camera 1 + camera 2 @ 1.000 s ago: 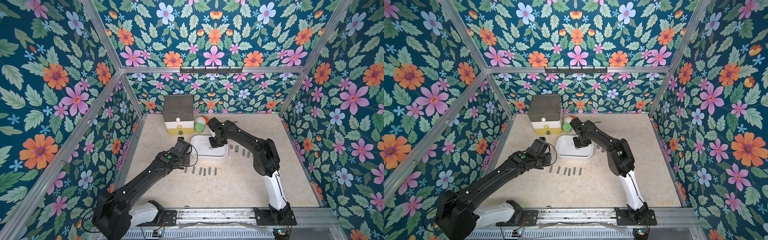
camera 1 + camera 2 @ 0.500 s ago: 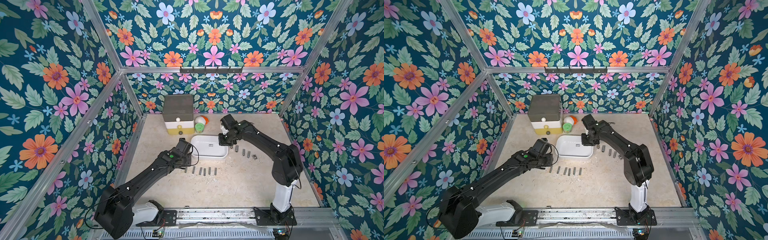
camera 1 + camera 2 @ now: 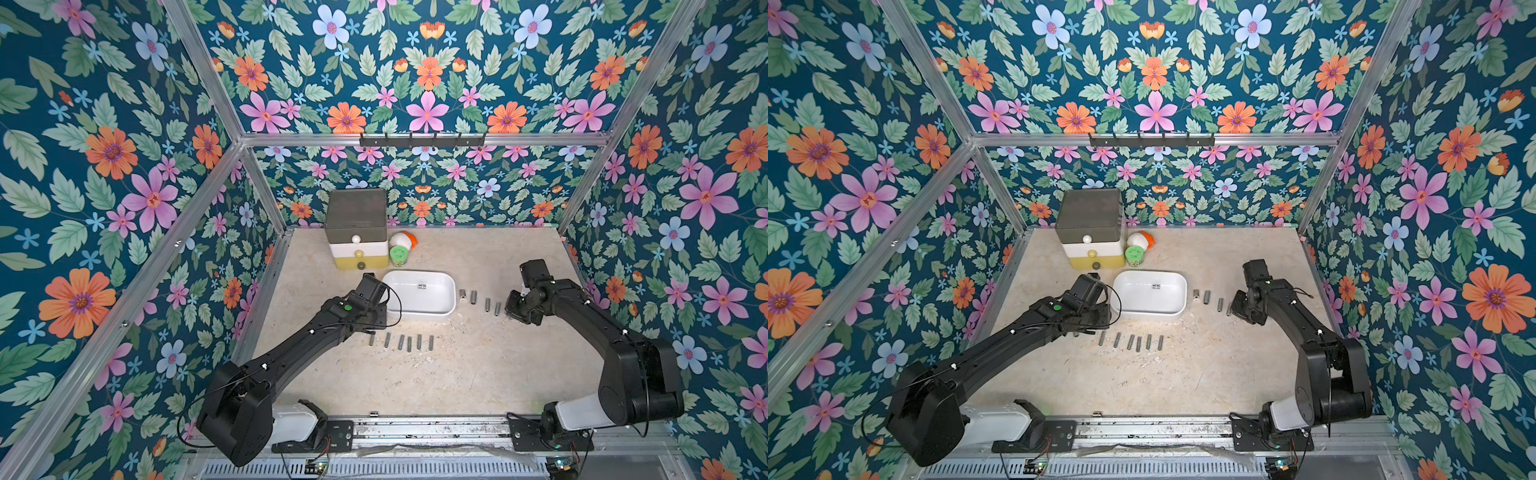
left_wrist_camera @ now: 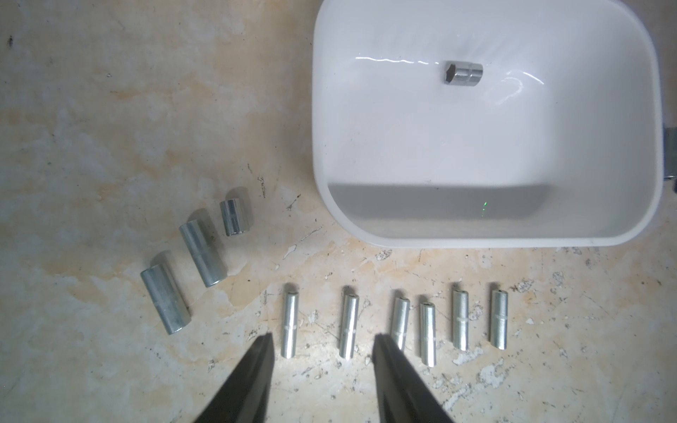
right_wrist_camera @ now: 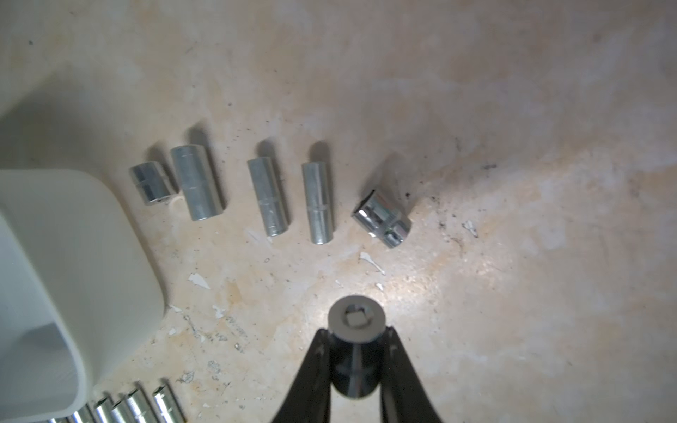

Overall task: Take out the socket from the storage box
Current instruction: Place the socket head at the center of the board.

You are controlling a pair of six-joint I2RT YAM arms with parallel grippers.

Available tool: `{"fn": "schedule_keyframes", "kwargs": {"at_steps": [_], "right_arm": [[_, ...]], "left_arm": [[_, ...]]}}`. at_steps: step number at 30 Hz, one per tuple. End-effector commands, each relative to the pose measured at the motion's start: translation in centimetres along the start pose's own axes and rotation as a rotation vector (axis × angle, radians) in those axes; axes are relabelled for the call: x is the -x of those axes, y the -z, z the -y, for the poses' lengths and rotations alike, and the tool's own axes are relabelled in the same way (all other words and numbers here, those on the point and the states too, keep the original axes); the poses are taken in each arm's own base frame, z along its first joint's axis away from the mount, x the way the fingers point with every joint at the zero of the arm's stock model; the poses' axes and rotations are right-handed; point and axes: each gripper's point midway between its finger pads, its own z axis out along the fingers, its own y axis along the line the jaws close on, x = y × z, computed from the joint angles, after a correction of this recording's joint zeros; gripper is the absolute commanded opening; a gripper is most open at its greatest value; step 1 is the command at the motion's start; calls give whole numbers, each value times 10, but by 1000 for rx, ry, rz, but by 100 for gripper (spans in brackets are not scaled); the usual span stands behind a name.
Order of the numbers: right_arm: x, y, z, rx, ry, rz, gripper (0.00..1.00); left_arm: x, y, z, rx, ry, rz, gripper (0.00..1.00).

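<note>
The white storage box point(image 3: 452, 291) sits mid-table, its wall point(image 4: 439, 212) filling much of the left wrist view. One short chrome socket point(image 4: 463, 74) lies inside it near the far wall, also seen as a socket point(image 3: 422, 286) in a top view. My right gripper point(image 5: 356, 331) is shut on another socket point(image 5: 356, 318), held end-on just above the table. It hangs to the right of the box, past the row of sockets there point(image 3: 515, 309). My left gripper point(image 4: 324, 337) stands open and empty over the front row of sockets, left of the box.
Several slim sockets point(image 3: 401, 341) lie in a row in front of the box, and several more point(image 3: 480, 300) to its right, ending in a chrome one point(image 5: 381, 218). Behind stand the drawer tower point(image 3: 355, 228), a green-lidded jar point(image 3: 400, 255) and a white-orange bottle point(image 3: 403, 239).
My right arm has swung from over the storage box to the right, carrying the socket past the row beside the box. The left arm has stayed put.
</note>
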Motion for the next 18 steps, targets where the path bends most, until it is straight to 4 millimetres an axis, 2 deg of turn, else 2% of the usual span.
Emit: {"fn": "schedule_keyframes", "kwargs": {"at_steps": [1,4,10,14,18], "right_arm": [[3,-8,13,-52,17,20,2],[-2,-13,17,-63,20,10,2],[-8,-16,12,-24,31,-11,2],[-9,-18,23,-82,39,-11,3],[0,-17,40,-185,24,39,6]], "left_arm": [[6,1,3,-11,-11,21,51],[5,1,2,-9,-12,18,51],[3,1,0,-5,-10,23,51],[2,0,1,-8,-6,21,51],[3,0,0,-5,-6,23,51]]}}
